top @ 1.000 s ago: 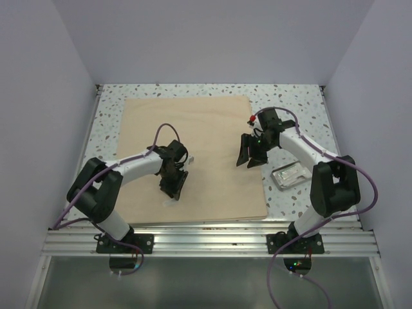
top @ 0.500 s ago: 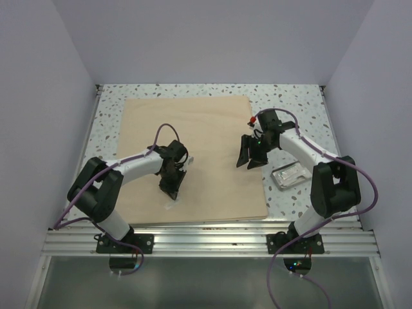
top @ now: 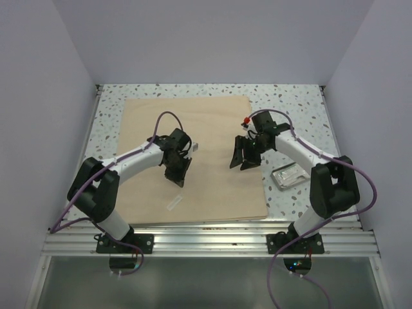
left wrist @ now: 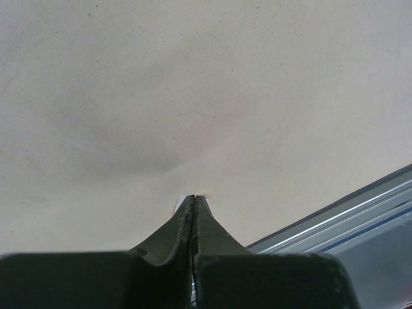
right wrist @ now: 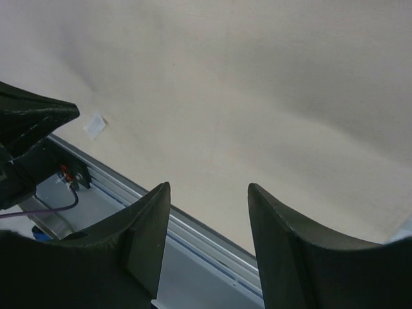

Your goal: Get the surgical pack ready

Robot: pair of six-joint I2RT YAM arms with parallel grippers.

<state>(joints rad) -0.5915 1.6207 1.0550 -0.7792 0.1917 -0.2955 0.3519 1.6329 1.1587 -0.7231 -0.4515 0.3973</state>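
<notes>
Pack: We see the pack (top: 212, 129) spread out flat as one big tan sheet on the table (top: 290, 103). It lies under both grippers.
Left arm: Its elbow sticks out to the left. The forearm reaches right over the sheet, and the wrist bends down.
Left gripper: The left gripper (top: 179, 170) is over the middle-left of the sheet, with its tips pointing down toward the near edge. Its jaws are pressed tight together, and we see nothing between them. We cannot tell if the tips touch the sheet.
Right arm: Its elbow sticks out to the right. The forearm reaches up and left, and the wrist tips down.
Right gripper: The right gripper (top: 243, 159) hangs over the right part of the sheet. Its jaws stand apart, and the sheet and the table's metal rail show in the gap.
White bit: A small white bit (top: 172, 204) lies on the sheet near the front edge, apart from the left gripper.
Tray: A small shiny tray (top: 289, 176) sits on the table just beside the sheet's right edge.
</notes>
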